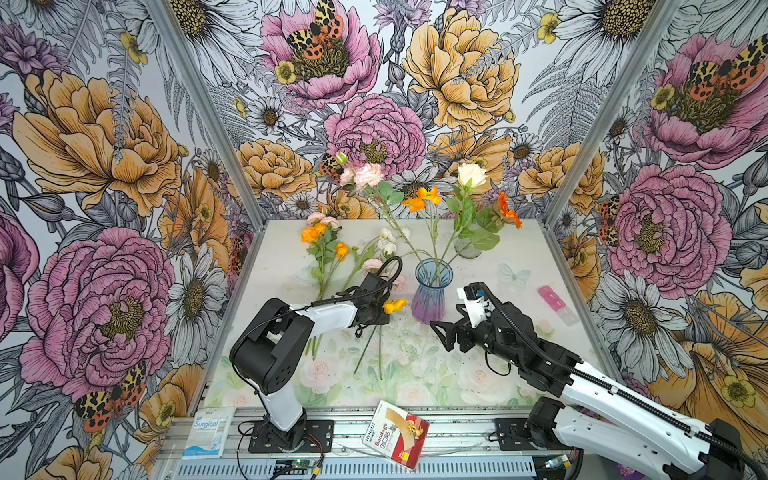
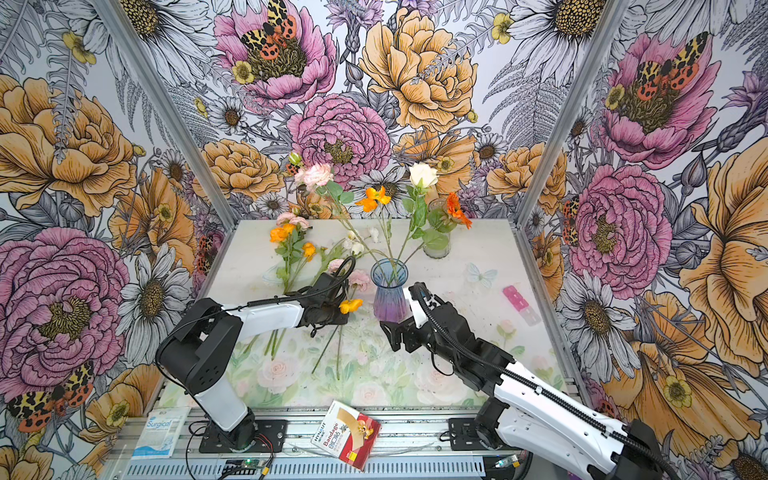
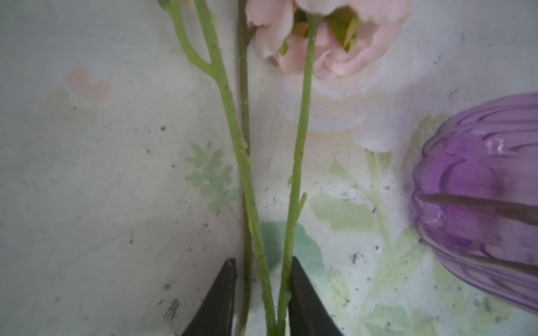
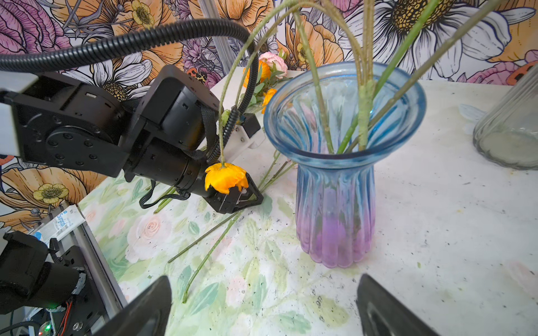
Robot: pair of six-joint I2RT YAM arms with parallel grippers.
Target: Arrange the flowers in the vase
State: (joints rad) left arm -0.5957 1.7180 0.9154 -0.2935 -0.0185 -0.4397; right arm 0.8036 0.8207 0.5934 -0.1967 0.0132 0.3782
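Left gripper (image 3: 262, 263) at loose flowers (image 3: 334, 64), left of vase (image 4: 334, 203).
Jaws straddle two stems; clamping cannot be told. Right gripper (image 4: 265, 279) jaws wide apart.

Taking the vase (image 1: 432, 291) as the centre of my dial, I read two printed things in both top views. At about 8 o'clock, on the front rail (image 1: 457, 430), a white-and-blue packet (image 1: 206, 432) says "Surgical" in blue letters. The right wrist view catches the same word turned sideways. At roughly 6 o'clock a red-and-white box (image 1: 395, 434) carries "Bandage" in red and "HYNAUT" in dark capitals along its edge. The finer print on both is too small for me to read.
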